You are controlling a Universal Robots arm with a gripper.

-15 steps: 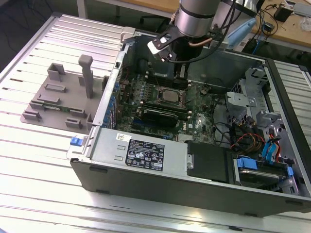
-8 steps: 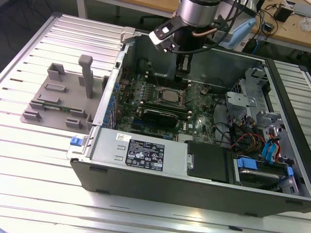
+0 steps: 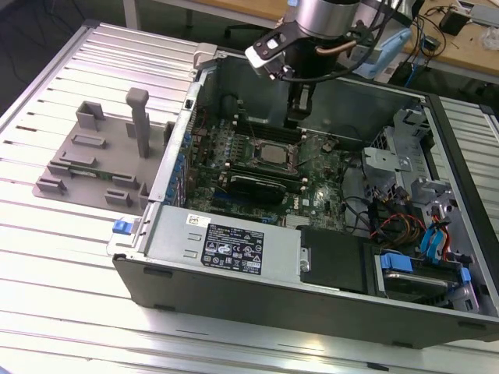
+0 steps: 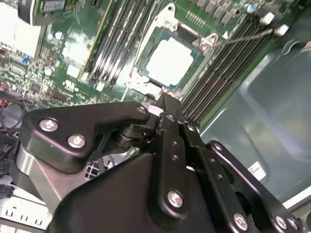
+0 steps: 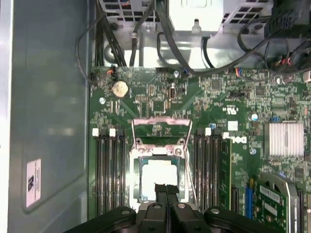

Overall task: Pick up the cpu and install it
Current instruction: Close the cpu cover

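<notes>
Tool: the tool (image 3: 297, 117) hung with its fingers pressed together, nothing between them.
Cpu: the cpu (image 3: 273, 153) lay flat in the socket (image 5: 136, 170), mid-frame in the exterior view.
Relation: cpu sat just below the tool, slightly toward the exterior view's left.

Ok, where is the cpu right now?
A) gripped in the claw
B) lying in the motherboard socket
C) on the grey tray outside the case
B: the cpu lies flat inside the socket on the motherboard, while the shut claw hangs close by, empty.
</notes>
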